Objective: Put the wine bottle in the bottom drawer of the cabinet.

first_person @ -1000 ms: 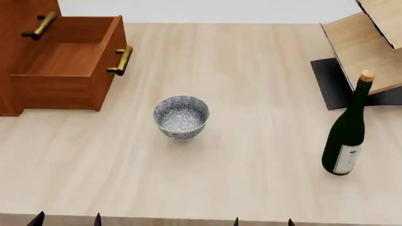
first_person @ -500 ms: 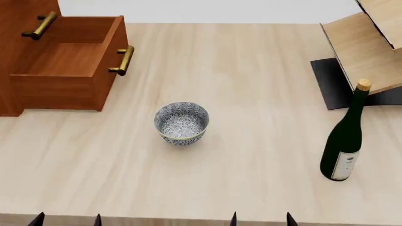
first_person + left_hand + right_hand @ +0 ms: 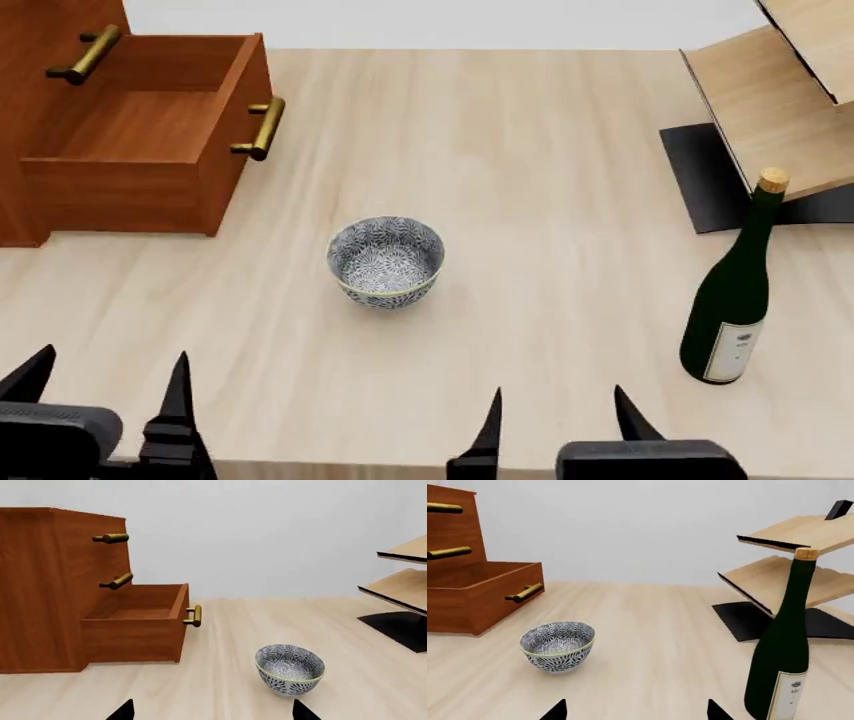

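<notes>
Cabinet point(image 3: 40, 120) is placed at the far left of the surface point(image 3: 561, 180), with the bottom drawer point(image 3: 140, 135) pulled out toward the right. Bowl point(image 3: 386, 261) is set mid-surface, in front and to the right of the drawer. Wine bottle point(image 3: 731, 295) is stood upright at the right, well apart from the bowl. Rack point(image 3: 774, 110) is located behind the bottle, far right.

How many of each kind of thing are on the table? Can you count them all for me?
Bottles: 1, the wine bottle
Bowls: 1, the patterned bowl
Cabinets: 1, the cabinet
Racks: 1, the pale wood rack
Total: 4
</notes>
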You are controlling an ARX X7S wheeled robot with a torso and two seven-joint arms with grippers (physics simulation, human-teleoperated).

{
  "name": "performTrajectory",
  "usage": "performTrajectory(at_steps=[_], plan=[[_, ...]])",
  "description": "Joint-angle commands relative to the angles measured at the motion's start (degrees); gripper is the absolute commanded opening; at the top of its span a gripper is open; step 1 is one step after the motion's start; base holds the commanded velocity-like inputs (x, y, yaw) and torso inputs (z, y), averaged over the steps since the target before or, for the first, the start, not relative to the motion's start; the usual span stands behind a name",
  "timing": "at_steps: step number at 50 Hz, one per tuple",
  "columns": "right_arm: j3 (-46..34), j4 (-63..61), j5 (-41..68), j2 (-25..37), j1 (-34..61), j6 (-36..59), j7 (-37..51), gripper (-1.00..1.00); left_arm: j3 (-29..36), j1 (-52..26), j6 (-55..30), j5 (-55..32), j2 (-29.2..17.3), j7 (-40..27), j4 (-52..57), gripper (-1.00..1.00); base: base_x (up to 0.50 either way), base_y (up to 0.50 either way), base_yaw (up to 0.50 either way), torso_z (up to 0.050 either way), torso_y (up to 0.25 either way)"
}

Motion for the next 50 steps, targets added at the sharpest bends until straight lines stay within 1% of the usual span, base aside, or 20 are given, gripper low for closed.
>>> performTrajectory(at_steps=[1, 5, 11, 14, 16, 19, 20, 39, 40, 41, 43, 47, 50], plan=[[-0.5, -6.1, 1.5, 1.2, 3.6, 8.6, 0.9, 1.00, -0.6, -7.5, -16.4, -3.2, -1.0, -1.6, 10.5, 1.00, 0.00, 0.00, 0.00, 0.000, 0.000], [-0.1, -8.6, 2.4, 1.5, 5.8, 12.7, 1.2, 1.00, -1.9, -11.3, -22.1, -4.7, -0.8, -2.2, 12.5, 1.00, 0.00, 0.00, 0.00, 0.000, 0.000], [0.2, -10.3, 3.8, 1.7, 8.8, 17.0, 1.4, 1.00, -1.9, -16.7, -29.6, -6.1, -0.8, -3.2, 15.2, 1.00, 0.00, 0.00, 0.00, 0.000, 0.000], [0.9, -10.9, 4.9, 1.6, 10.6, 19.1, 1.5, 1.00, -3.0, -19.5, -33.8, -7.6, 0.0, -3.2, 16.7, 1.00, 0.00, 0.00, 0.00, 0.000, 0.000], [1.1, -11.7, 5.1, 1.7, 11.7, 20.2, 1.7, 1.00, -3.2, -21.2, -35.1, -7.7, -0.1, -3.8, 18.2, 1.00, 0.00, 0.00, 0.00, 0.000, 0.000], [1.4, -12.3, 5.4, 1.7, 11.6, 19.8, 1.9, 1.00, -6.5, -22.5, -38.1, -10.0, 1.5, -3.0, 19.9, 1.00, 0.00, 0.00, 0.00, 0.000, 0.000], [0.8, -11.3, 4.8, 1.9, 11.1, 18.4, 1.9, 1.00, -7.2, -21.9, -37.3, -10.0, 1.9, -3.0, 19.9, 1.00, 0.00, 0.00, 0.00, 0.000, 0.000], [0.4, -11.1, 5.7, 2.5, 11.1, 18.1, 2.7, 1.00, -7.2, -21.9, -37.0, -11.4, 1.3, -4.1, 19.7, 1.00, 0.00, 0.00, 0.00, 0.000, 0.000], [0.6, -11.3, 5.7, 2.4, 11.1, 18.1, 3.0, 1.00, -6.8, -21.6, -35.6, -10.6, 0.3, -4.3, 20.0, 1.00, 0.00, 0.00, 0.00, 0.000, 0.000], [0.6, -11.4, 5.8, 2.4, 11.1, 17.8, 3.0, 1.00, -7.9, -21.5, -35.4, -10.7, 0.7, -4.5, 19.7, 1.00, 0.00, 0.00, 0.00, 0.000, 0.000], [0.1, -11.8, 5.5, 2.7, 10.7, 17.3, 3.0, 1.00, -12.6, -21.8, -36.3, -13.0, 2.7, -3.5, 19.7, 1.00, 0.00, 0.00, 0.00, 0.000, 0.000], [-0.1, -12.2, 5.6, 2.9, 10.4, 17.4, 3.2, 1.00, -15.9, -21.7, -35.2, -14.5, 3.0, -2.5, 20.2, 1.00, 0.00, 0.00, 0.00, 0.022, 0.000], [0.0, -12.8, 5.7, 3.2, 10.4, 17.8, 3.4, 1.00, -16.1, -21.7, -34.7, -14.5, 2.5, -2.8, 20.0, 1.00, 0.00, 0.00, 0.00, 0.049, 0.000]])
